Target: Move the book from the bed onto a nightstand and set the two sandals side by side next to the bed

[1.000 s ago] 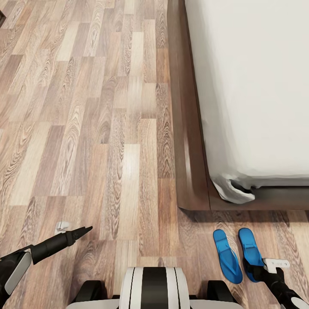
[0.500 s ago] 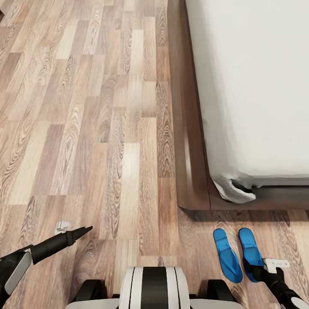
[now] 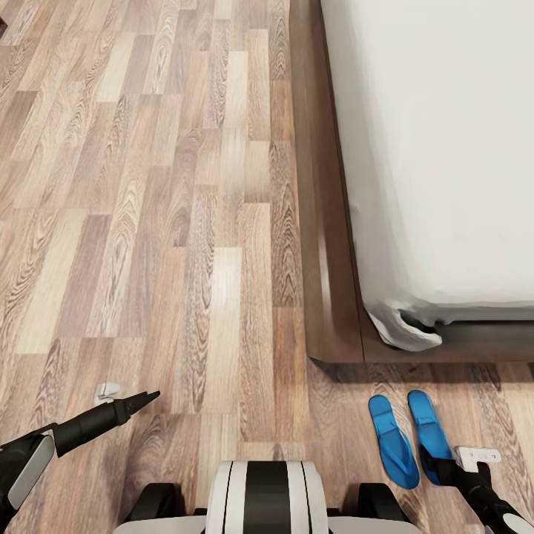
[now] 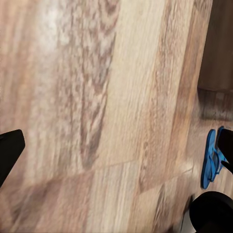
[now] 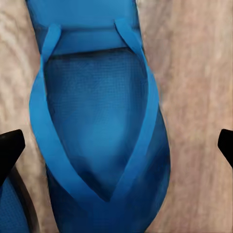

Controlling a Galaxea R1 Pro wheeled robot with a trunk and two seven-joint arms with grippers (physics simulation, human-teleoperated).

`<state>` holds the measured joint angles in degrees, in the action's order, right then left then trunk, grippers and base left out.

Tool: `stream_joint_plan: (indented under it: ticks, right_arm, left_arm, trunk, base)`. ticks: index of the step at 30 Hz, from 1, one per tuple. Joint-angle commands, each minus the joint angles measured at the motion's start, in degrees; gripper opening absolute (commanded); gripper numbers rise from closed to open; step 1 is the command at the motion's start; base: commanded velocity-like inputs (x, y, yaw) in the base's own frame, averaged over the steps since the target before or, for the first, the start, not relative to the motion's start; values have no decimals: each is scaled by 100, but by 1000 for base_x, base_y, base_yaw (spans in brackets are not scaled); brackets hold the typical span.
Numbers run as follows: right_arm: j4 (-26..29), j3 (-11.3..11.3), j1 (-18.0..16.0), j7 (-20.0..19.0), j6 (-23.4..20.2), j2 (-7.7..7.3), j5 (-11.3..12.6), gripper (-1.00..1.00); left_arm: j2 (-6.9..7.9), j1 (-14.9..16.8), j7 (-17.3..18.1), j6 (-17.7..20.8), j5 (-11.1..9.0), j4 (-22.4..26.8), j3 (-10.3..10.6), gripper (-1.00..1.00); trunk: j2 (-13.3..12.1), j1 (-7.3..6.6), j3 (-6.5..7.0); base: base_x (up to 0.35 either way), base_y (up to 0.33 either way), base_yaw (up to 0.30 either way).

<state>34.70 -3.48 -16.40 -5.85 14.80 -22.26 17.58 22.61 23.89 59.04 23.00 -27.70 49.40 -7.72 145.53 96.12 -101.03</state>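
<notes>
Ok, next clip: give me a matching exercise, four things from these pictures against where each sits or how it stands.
Things:
1. pair of bright blue flip-flop sandals
2. off-white mattress bed on a dark brown wooden frame
3. left hand
4. right hand

Places or states:
A. over bare wood-plank floor
B. fingertips spread either side of one sandal
C. fills the head view's upper right
D. side by side on the floor, off the bed's end

Pairs: 1-D, 2-C, 3-A, 4-B
</notes>
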Motion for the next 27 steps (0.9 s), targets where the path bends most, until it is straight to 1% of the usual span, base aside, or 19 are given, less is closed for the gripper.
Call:
stream_joint_plan:
  ticks: [1,14,24,27]
  right_arm:
    - [-7,-30,-3,-12,27,-7,61,100]
    - [-7,-30,-3,-12,29,-7,61,100]
    - [0,-30,-3,-19,25,-7,64,100]
    - [4,-30,-3,-41,23,-7,74,100]
  left_arm:
    - [3,1,11,55,-31,0,-2,100]
    - [-1,1,11,55,-28,0,-3,100]
    - [-2,1,11,55,-25,0,-3,100]
    - [-2,1,-39,55,-25,0,6,100]
  trunk:
    - [1,-1,-2]
    - [1,-1,-2]
    - [-12,-27,219]
    - [-16,-34,286]
  base:
    - [0,0,0]
    - [0,0,0]
    - [0,0,0]
    - [0,0,0]
